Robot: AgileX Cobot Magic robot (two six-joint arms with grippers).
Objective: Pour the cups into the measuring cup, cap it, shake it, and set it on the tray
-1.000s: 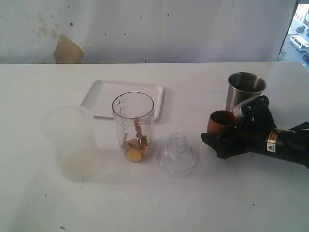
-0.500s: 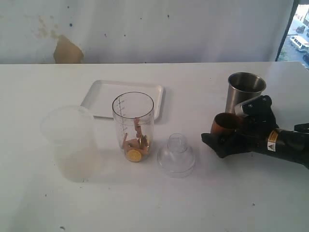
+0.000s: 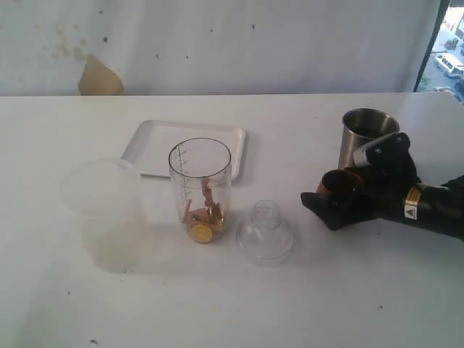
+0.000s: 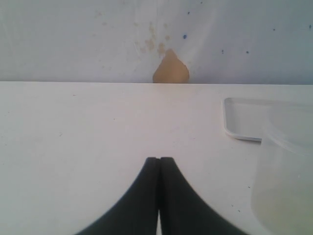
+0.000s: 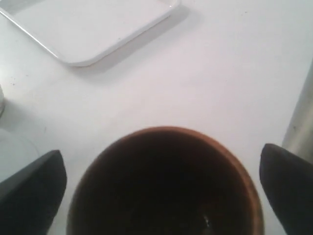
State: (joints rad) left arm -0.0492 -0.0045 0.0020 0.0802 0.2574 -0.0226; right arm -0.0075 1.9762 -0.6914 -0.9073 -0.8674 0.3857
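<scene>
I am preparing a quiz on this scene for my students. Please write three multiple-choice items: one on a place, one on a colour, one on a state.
1. Where is the clear lid? A on the measuring cup; B on the table, between the measuring cup and the wooden cup; C on the tray.
2. What colour is the tray? A white; B brown; C black.
3. How is the right gripper? A open around the wooden cup; B shut on the measuring cup; C shut on the lid.
Answers: 1 B, it lies on bare table; 2 A, white all over; 3 A, gaps separate both fingers from the cup.
</scene>
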